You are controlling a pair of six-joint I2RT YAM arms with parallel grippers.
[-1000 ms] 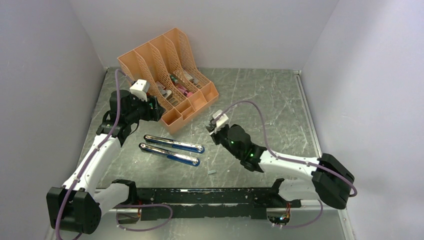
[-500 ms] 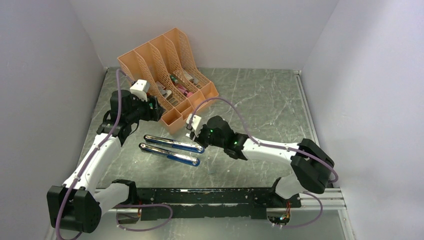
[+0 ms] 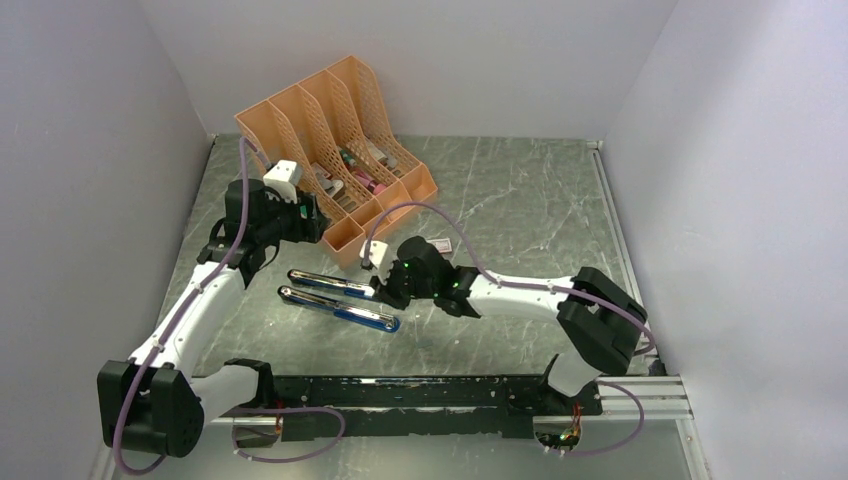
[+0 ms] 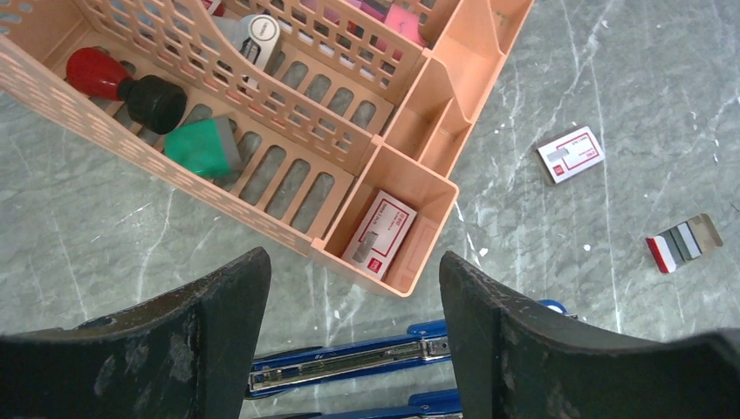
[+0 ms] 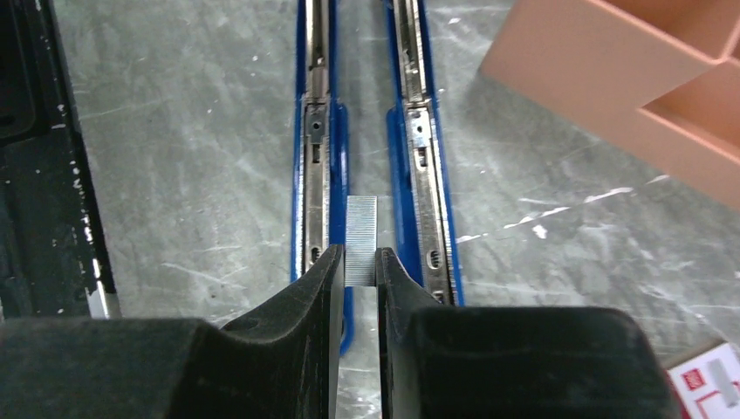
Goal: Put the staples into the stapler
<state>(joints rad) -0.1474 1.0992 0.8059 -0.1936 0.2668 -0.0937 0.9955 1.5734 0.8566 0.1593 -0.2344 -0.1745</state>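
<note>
Surrounding items: peach plastic mesh file organiser [image 3: 262, 128] on the grey marbled tabletop [image 3: 520, 200]; a white-and-red cardboard box [image 4: 380, 234] in its front corner bin; a red-and-black stamp [image 4: 122, 83] and a green block [image 4: 205, 147] in the slot behind; a second white-and-red box [image 4: 570, 154] on the tabletop beside that corner.
Staplers: two long blue-and-chrome metal staplers [image 3: 347, 286], lying roughly parallel, just in front of the organiser's front corner.
In the way: the two staplers flank the strip closely, one on each side.
Staples: flat silvery-grey block of metal staples [image 5: 361, 229], in front of the organiser, over the gap between the staplers; contact with the tabletop cannot be told.
Axis: long axis parallel to the staplers, free end pointing straight out from the fingertips.
Right claw [image 5: 358, 262]: clenched on the near end of the staples; the rest juts beyond the tips.
Left claw [image 4: 349, 271]: spread wide, grasping nothing, above the organiser's front corner.
</note>
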